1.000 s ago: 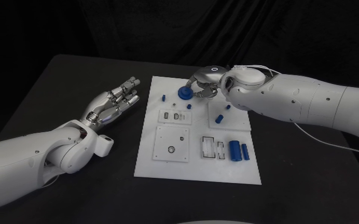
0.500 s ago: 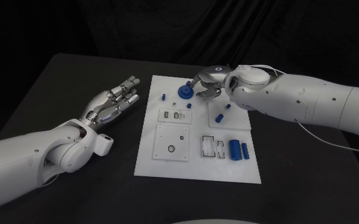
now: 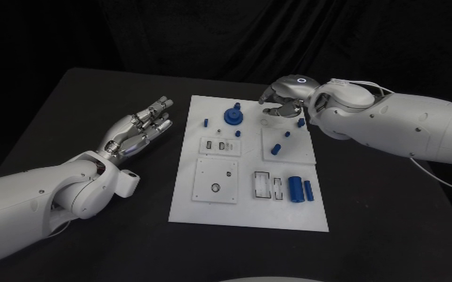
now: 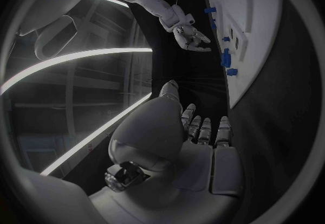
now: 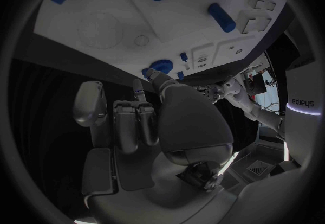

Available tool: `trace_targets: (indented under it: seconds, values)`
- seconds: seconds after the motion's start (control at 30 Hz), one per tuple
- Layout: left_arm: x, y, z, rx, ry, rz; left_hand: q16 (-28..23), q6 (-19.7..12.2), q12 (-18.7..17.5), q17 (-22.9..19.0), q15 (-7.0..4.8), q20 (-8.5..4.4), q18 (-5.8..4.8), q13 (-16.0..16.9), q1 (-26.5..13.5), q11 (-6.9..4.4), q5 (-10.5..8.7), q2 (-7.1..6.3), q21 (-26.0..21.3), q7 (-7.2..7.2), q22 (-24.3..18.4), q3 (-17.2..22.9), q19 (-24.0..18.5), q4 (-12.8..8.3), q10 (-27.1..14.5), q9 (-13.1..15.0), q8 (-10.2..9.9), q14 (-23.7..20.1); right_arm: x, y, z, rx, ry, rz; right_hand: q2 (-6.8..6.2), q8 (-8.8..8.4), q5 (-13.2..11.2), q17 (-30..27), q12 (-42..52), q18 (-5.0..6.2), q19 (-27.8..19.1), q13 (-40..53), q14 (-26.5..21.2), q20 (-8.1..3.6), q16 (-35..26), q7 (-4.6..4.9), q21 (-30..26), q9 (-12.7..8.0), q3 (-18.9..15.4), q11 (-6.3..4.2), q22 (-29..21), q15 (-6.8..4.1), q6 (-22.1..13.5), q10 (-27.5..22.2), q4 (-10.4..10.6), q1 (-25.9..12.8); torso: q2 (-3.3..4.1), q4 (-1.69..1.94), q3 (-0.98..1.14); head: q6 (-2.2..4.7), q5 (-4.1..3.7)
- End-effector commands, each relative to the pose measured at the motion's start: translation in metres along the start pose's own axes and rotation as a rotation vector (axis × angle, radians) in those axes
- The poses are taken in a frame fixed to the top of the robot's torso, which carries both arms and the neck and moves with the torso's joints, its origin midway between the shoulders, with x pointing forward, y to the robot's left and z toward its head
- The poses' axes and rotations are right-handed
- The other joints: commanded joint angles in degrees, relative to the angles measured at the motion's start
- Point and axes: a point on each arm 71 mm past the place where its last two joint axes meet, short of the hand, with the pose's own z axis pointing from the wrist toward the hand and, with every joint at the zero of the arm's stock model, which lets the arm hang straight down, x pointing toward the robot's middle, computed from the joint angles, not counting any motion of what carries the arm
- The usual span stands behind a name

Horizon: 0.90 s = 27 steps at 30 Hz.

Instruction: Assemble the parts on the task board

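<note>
Task judged partly done, with most of the work apparently ahead. On the black worktop [image 3: 94, 109], the white task board [image 3: 247, 211] lying flat in the middle, between the two arms. Near its far edge, a round blue part [image 3: 232, 116] standing on the board, apparently seated, with a small blue peg [image 3: 206, 123] just beside it toward the left arm and another small blue piece [image 3: 238, 133] close by. On the raised pad at the board's far right, a tilted blue piece [image 3: 277, 149] and a smaller one [image 3: 285, 133] lying loose, seemingly not yet fitted. At the near right, two blue cylinders [image 3: 302, 189] lying side by side next to open rectangular slots [image 3: 266, 184], those slots unfilled; the square plate with a round hole [image 3: 215, 188] likewise bare. Right hand [image 3: 285, 102] hovering above the far right corner of the board, fingers curled downward and somewhat apart, nothing visibly between them, so judged free of any part; same reading from the right wrist view, fingers [image 5: 137, 121] loosely extended with the board beyond. Left hand [image 3: 140, 130] hovering off the board to its left, flat and spread, holding nothing, well apart from every part. Left to do, by this judgement: loose cylinders and pad pieces into their sockets.
</note>
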Motion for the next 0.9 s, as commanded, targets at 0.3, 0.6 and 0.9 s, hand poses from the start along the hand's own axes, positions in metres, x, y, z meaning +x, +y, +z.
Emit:
trace_targets:
  seconds: [0.3,0.6,0.9]
  values:
    - [0.001,-0.016,0.000,0.218,0.006,-0.008,-0.21,0.07,0.11,-0.09,0.54,0.40,0.35,0.08,0.65,0.48,0.13,0.13,-0.12,0.39,0.05,0.37,0.02,-0.19,-0.13,0.04,0.25,0.09,-0.008,-0.040,-0.055,0.139,0.009,0.010,-2.29,-1.70,-0.27,15.09,0.15,-0.87,4.42,15.08,5.94,-0.86,0.17,-1.28,5.26,0.77,-2.29,-1.33,9.23,-1.10,-3.35,5.97,3.67,-2.46,-0.11,-0.66,0.21,-0.29,0.43]
    - [0.001,-0.015,0.001,0.218,0.009,-0.009,-0.21,0.03,0.10,-0.09,0.55,0.42,0.35,0.08,0.70,0.49,0.13,0.12,-0.12,0.40,0.05,0.38,0.02,-0.22,-0.15,0.03,0.25,0.09,0.002,-0.059,-0.087,0.215,0.031,0.014,-3.07,0.98,-0.26,15.09,0.15,-1.49,6.40,15.08,5.94,-1.55,0.17,-1.68,7.84,10.33,-4.25,-1.88,10.78,-1.67,-7.43,5.97,5.43,-1.51,-0.12,-0.76,0.25,-0.66,0.34]
    - [0.001,-0.014,0.001,0.217,0.010,-0.010,-0.21,-0.03,0.10,-0.09,0.57,0.44,0.35,0.07,0.77,0.50,0.13,0.10,-0.12,0.41,0.05,0.40,0.02,-0.25,-0.17,0.03,0.24,0.09,0.012,-0.069,-0.097,0.252,0.055,-0.002,-3.45,6.02,-0.16,15.09,0.15,-1.59,6.86,15.08,5.94,-1.65,0.17,-1.94,7.97,30.87,-5.62,-2.00,11.25,-1.78,-16.47,5.97,6.62,0.52,-0.06,-0.56,0.19,-0.88,0.17]
